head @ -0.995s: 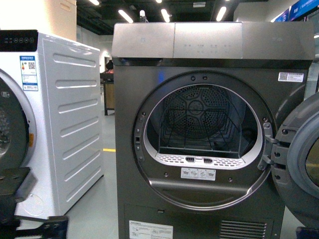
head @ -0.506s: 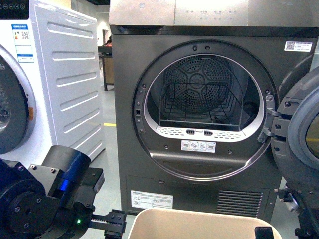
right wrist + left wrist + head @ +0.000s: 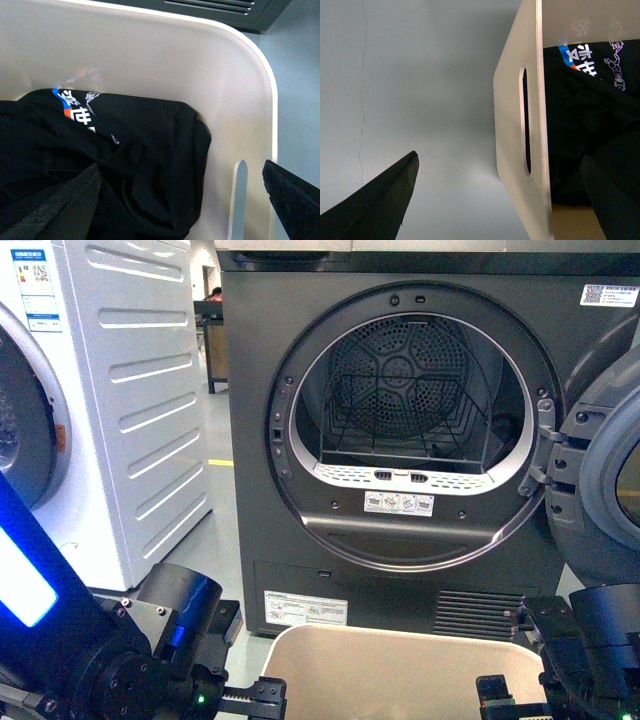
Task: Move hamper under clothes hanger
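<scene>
The beige hamper [image 3: 400,633] stands on the floor at the bottom of the front view, right before the grey dryer. A black T-shirt [image 3: 125,155] with a blue and white print lies crumpled inside it. My left gripper [image 3: 252,700] is open and straddles the hamper's left wall [image 3: 512,125] by its handle slot, one finger outside and one over the shirt. My right gripper [image 3: 500,695] is open and straddles the right wall [image 3: 255,150] by its slot in the same way. The clothes hanger is out of view.
The grey front-loading dryer [image 3: 400,570] stands close behind the hamper with its drum empty. Its open door [image 3: 600,480] sticks out at the right. A white washing machine [image 3: 120,390] stands at the left. Grey floor [image 3: 420,75] lies beside the hamper.
The front view has dropped lower. The hamper's rim has come into view, and both arms have come in at its two sides.
</scene>
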Controlling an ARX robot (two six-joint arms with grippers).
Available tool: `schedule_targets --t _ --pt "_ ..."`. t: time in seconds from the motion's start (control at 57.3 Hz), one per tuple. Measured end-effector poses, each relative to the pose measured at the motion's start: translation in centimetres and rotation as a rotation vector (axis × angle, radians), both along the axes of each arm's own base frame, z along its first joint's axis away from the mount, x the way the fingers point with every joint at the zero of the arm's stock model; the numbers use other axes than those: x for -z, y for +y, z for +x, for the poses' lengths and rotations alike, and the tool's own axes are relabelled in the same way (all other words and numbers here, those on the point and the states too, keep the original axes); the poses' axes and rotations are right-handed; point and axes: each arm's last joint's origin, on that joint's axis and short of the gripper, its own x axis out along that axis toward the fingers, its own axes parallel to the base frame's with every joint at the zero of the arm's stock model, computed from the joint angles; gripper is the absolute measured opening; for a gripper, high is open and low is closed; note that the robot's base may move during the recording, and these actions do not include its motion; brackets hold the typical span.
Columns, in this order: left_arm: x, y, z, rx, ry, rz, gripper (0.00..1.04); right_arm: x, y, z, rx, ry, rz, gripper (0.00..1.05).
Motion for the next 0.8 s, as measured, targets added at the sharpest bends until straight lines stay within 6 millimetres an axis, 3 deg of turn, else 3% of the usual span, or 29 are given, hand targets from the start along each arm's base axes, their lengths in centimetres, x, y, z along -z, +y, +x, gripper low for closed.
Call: schedule_targets --t 0.244,0.803 --pt "0.3 -0.2 0.2 0.007 -0.002 -0.007 0.98 1.5 -0.6 0.3 0.02 0.025 -0.015 0.97" --pt "1.4 -0.5 0.4 -0.007 0.008 -0.011 0.98 1.5 -1.9 1.4 0.056 -0.026 0.02 0.97"
